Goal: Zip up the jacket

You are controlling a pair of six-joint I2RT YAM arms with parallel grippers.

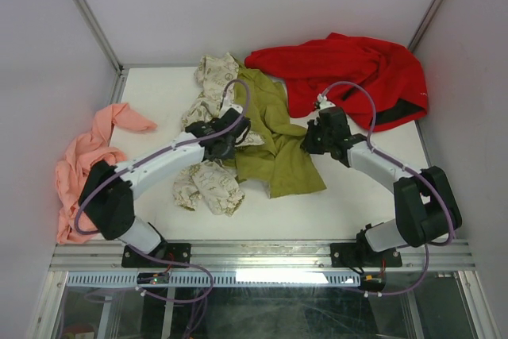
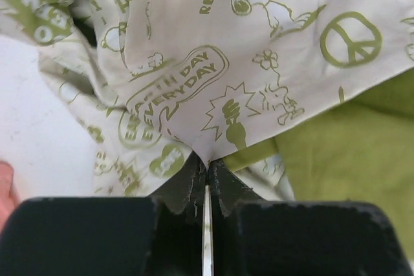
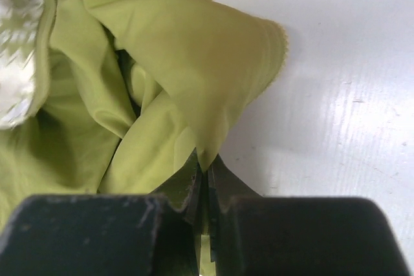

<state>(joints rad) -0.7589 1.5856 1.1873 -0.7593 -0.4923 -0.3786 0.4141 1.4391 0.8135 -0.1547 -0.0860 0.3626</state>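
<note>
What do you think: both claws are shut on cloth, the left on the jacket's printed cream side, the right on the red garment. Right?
Not quite. The right claw pinches the olive-green lining of the jacket, not the red garment; the right wrist view shows it.

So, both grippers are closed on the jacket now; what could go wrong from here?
1. The left gripper and right gripper each pinch only a thin fold of the jacket; a pull could make the cloth slip out.
2. The jacket lies crumpled, green lining up, and no zipper slider shows; pulling may twist it further.
3. The red garment seems to touch the jacket's far edge and might be dragged along.
</note>
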